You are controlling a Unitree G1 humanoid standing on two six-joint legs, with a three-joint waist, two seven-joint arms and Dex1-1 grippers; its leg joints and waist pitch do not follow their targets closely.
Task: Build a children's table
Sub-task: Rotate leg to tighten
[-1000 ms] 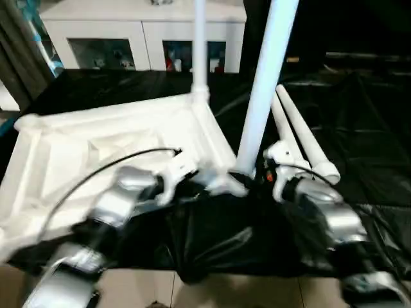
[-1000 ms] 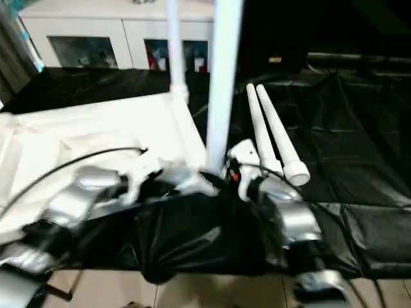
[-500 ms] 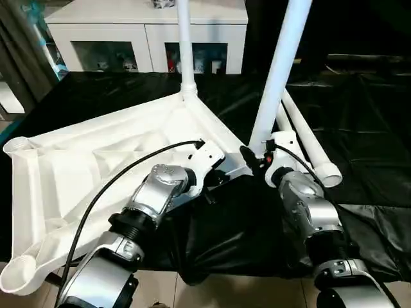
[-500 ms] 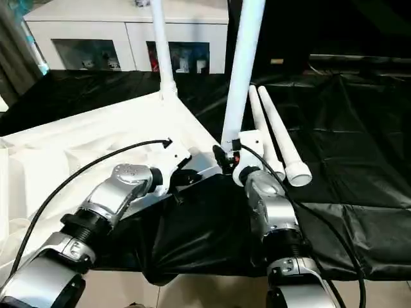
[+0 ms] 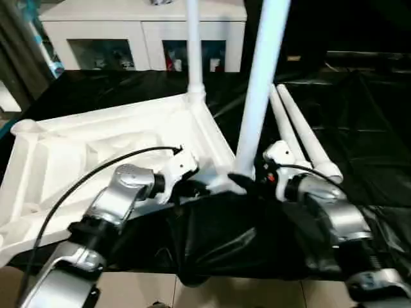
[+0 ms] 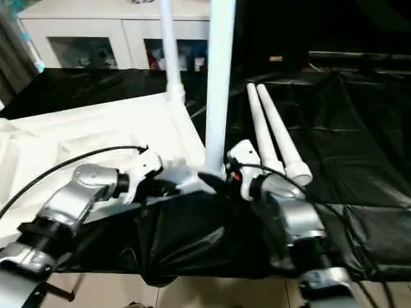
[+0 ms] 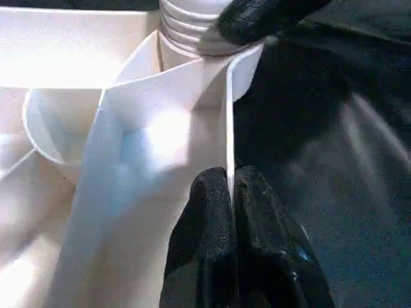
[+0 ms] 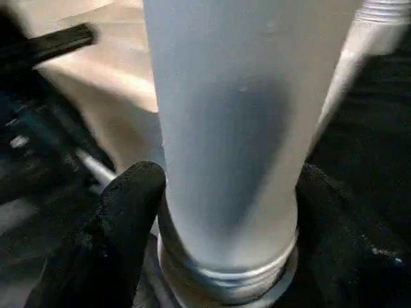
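The children's table (image 5: 128,141) lies upside down on a black-draped desk (image 5: 359,128), its ribbed underside facing up and its near right corner at the desk's front edge. One white leg (image 5: 192,45) stands upright in the far right corner socket. A second leg (image 5: 260,83) rises from the near right corner socket, leaning slightly. The robot's right hand (image 8: 225,218) grips this second leg just above its threaded base, one black finger (image 8: 122,218) pressed on either side of the tube. The left hand (image 7: 231,212) pinches the thin wall of the tabletop's rim beside the same corner, its two fingertips (image 7: 205,205) squeezed together with the white edge between them. From the head cameras, both silver forearms reach in from the front and meet at that corner. Two spare legs (image 5: 298,135) lie side by side on the black cloth to the right of the tabletop, nearly touching each other at their far ends. A white glass-door cabinet (image 5: 141,38) stands behind the desk.
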